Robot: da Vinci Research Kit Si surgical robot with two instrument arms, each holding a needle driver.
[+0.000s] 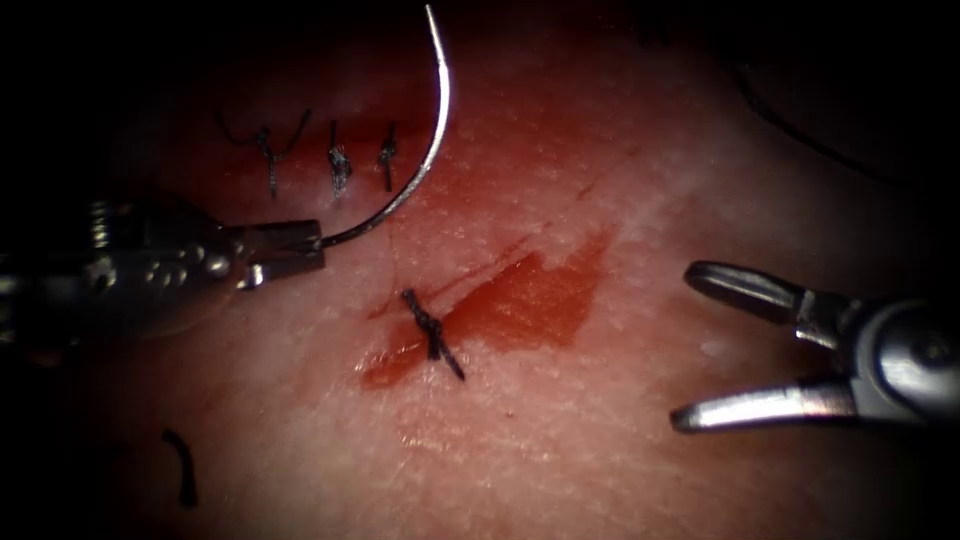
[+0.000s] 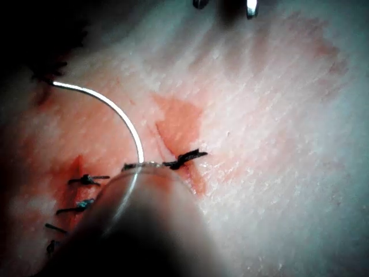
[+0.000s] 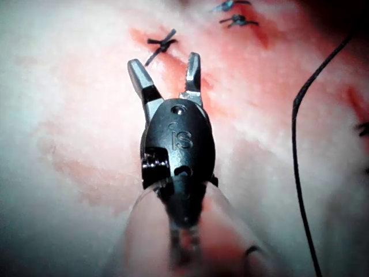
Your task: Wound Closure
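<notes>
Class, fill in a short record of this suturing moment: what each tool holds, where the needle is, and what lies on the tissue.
Left tool: end effector shut on the needle's end
Needle: arcs free above the tissue, not in it
Right tool: end effector open, holds nothing
Cut: one knotted stitch, red fluid to its right
Older stitches: row of three

Your left tool (image 1: 300,250) comes in from the left and grips the needle (image 1: 425,165) at its rear end, the curve rising clear above the tissue (image 1: 620,450) to the left of the cut (image 1: 500,310). Your right tool (image 1: 690,345) hangs to the right of the cut with its jaws spread, holding nothing. A knotted stitch (image 1: 432,332) crosses the cut's left part, three more stitches (image 1: 335,160) lie beyond it behind the needle, and a loose thread end (image 1: 183,465) lies on the tissue nearer you at the left.
</notes>
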